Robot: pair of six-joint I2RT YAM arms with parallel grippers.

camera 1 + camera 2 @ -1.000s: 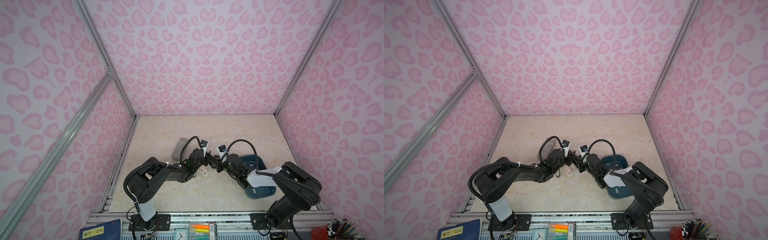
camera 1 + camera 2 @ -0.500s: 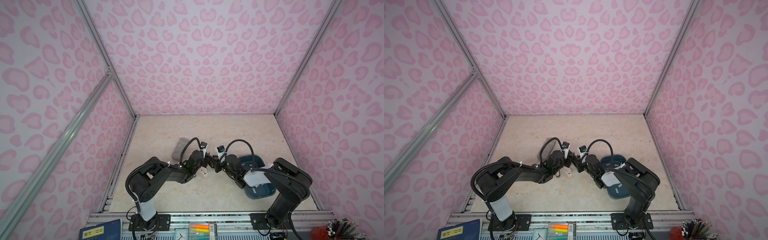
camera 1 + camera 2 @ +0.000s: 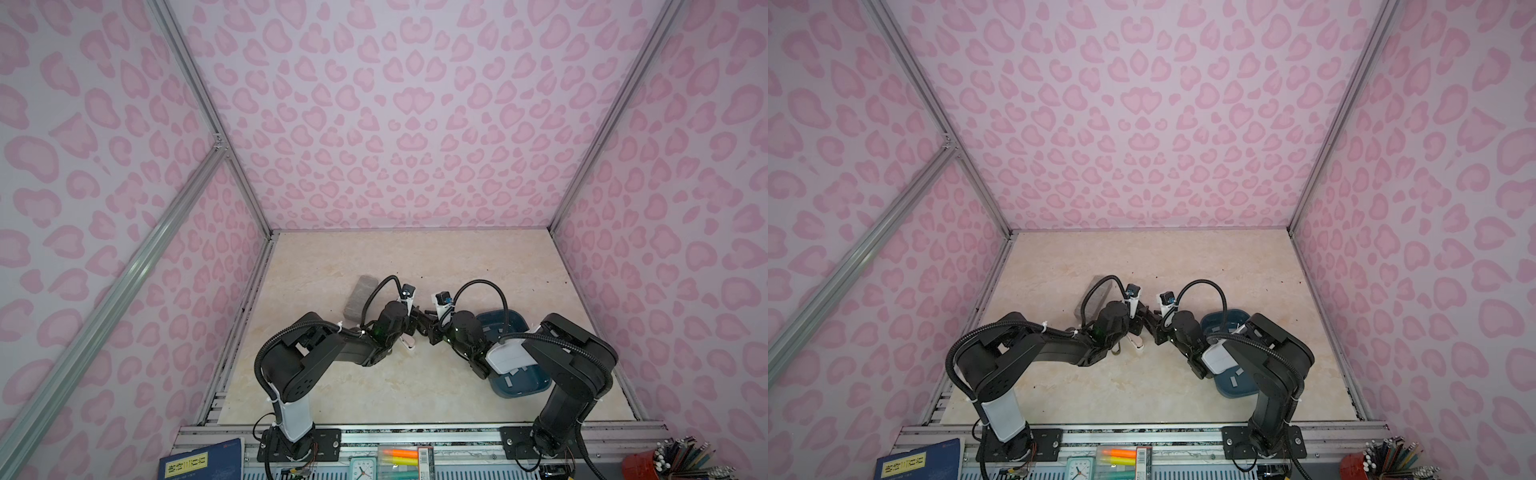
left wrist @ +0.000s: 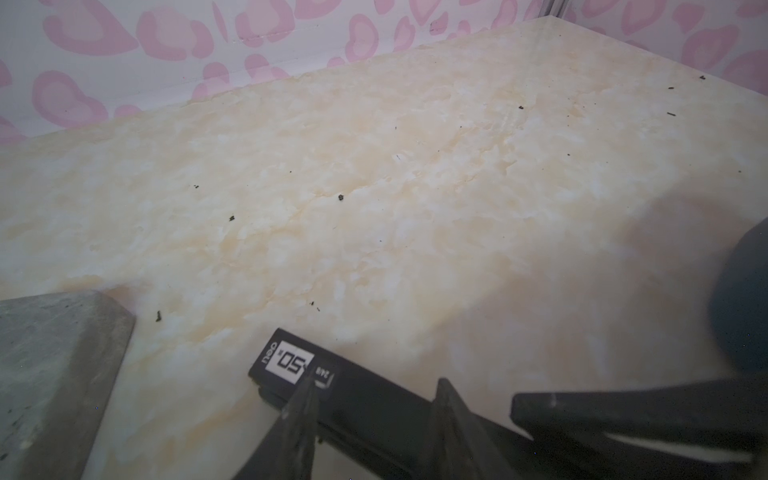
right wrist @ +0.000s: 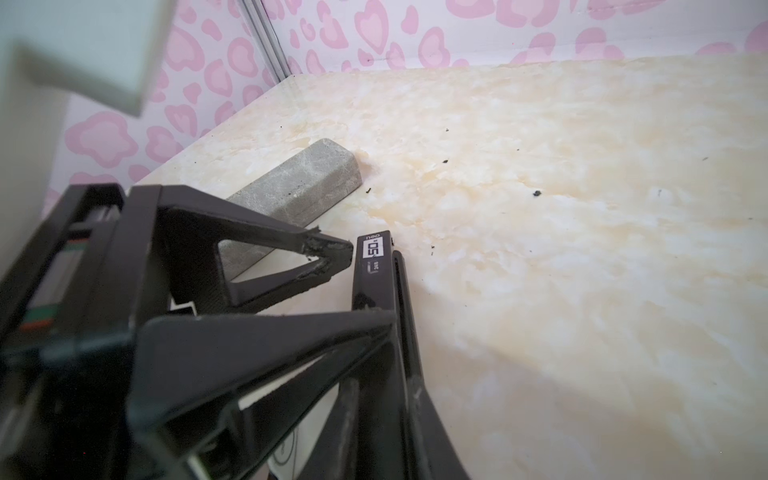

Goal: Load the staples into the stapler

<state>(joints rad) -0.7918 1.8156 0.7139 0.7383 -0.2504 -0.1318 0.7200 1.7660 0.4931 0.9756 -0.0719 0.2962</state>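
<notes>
1. The block [image 3: 360,297] lies left of the middle of the table [image 3: 415,266].
2. The stapler [image 5: 374,282] lies at mid-table, just right of the block and a little nearer, not touching it.
3. The tray [image 3: 528,384] sits on the right, nearer still, partly under the right arm [image 3: 569,349].
4. The staples [image 3: 508,380] lie in the tray.
5. Off the near edge: a book [image 3: 201,461] on the left, a clock [image 3: 360,469] in the middle and a pencil pot [image 3: 640,463] on the right.
</notes>
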